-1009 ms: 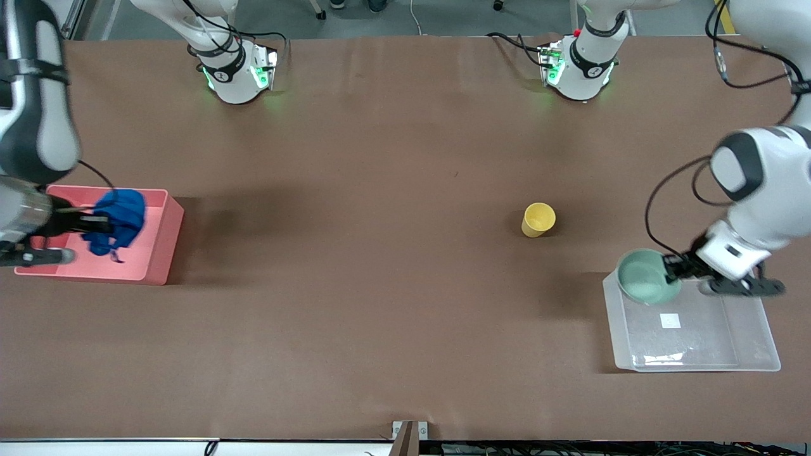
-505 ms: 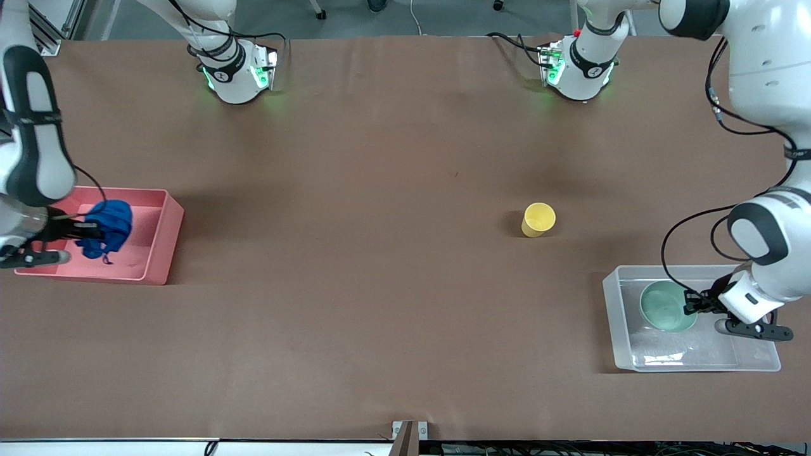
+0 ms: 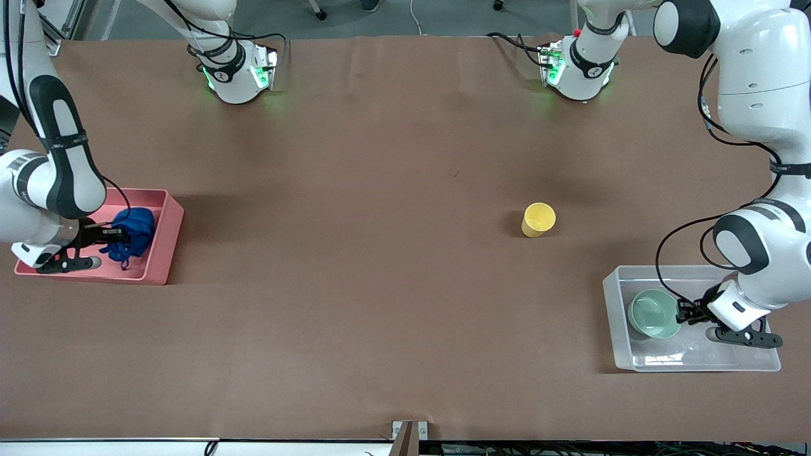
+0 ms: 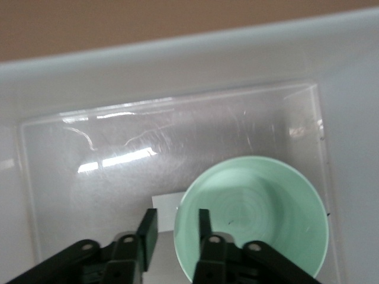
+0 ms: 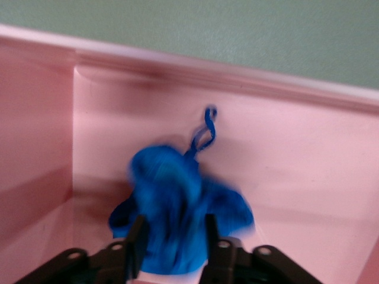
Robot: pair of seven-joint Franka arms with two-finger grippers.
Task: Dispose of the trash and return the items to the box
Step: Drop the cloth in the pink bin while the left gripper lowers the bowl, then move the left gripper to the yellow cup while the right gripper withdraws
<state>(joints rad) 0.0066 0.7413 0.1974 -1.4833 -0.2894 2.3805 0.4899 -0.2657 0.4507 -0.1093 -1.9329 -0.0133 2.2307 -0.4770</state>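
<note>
Both arms have come down since the earlier views: the blue cloth wad (image 3: 130, 232) now sits low inside the pink bin (image 3: 166, 242), and the mint-green bowl (image 3: 654, 313) has sunk to the floor of the clear bin (image 3: 694, 363). At the right arm's end of the table, the right gripper (image 3: 114, 235) is letting go of the wad between its fingers (image 5: 138, 241) within the pink walls. Toward the middle, the yellow cup (image 3: 538, 220) is standing alone on the brown table cover (image 3: 355, 253), well apart from both bins. At the left arm's end, the left gripper (image 3: 683, 311) is letting go of the bowl's rim, one finger (image 4: 204, 228) inside the rim and the other outside, beside the white label (image 4: 166, 202).

Judged step: both placements are finishing. Next, each gripper needs to rise clear of the bin walls; the cup then remains to be carried to the clear bin.

Grey floor, a cable and shoes are showing along the top edge of the front view.
</note>
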